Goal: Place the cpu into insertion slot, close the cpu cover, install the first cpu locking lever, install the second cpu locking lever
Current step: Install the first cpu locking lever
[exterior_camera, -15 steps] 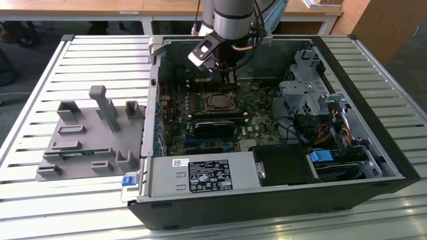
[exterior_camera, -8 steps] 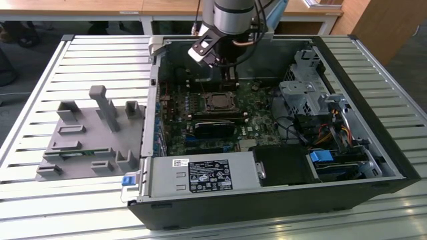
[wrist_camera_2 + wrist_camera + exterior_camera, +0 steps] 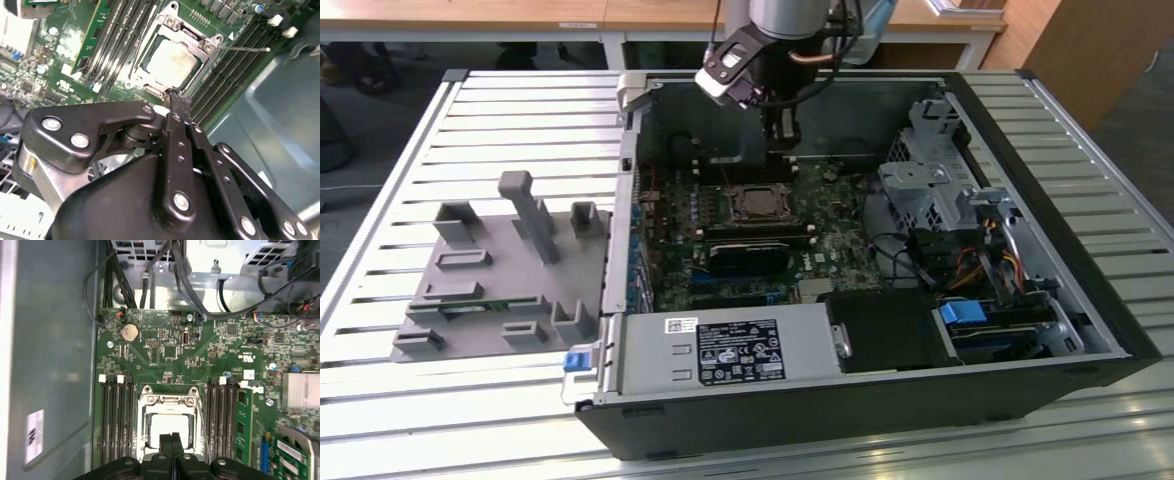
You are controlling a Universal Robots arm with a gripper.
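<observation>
Silver cpu (image 3: pixel 172 62) under cpu cover (image 3: pixel 171 21), lever (image 3: pixel 245 49) jutting out in second wrist view

Bright, even daylight in the exterior view: the slatted table (image 3: pixel 400 420) gleams white at 7 o'clock, and we see the computer case (image 3: pixel 854 410) shaded inside towards 12. In both wrist views the cpu (image 3: pixel 172 62) (image 3: pixel 165 421) glares nearly white; the pincer (image 3: pixel 176 100) reads dark.

No legible txt: PSU label (image 3: pixel 736 352), case sticker (image 3: pixel 33 436).
</observation>
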